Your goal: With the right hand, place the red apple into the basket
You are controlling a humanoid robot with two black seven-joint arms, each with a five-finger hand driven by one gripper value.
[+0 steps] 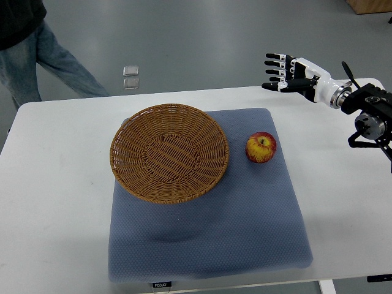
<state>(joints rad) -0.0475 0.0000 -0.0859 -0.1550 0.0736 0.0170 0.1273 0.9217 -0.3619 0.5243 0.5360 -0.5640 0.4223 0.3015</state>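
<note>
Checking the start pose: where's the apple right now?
In the top view, the red apple sits on the blue mat, just right of the wicker basket and apart from it; the right hand hovers above-right, holding nothing.

- Baskets: one wicker basket point(169, 153).
- Apples: one red apple point(261, 147).
- Mats: one blue mat point(208, 226).
- Tables: one white table point(49, 208).
- Robot hands in view: one, the right hand point(283, 75).
- Persons: one person point(30, 49), partly in view.
</note>
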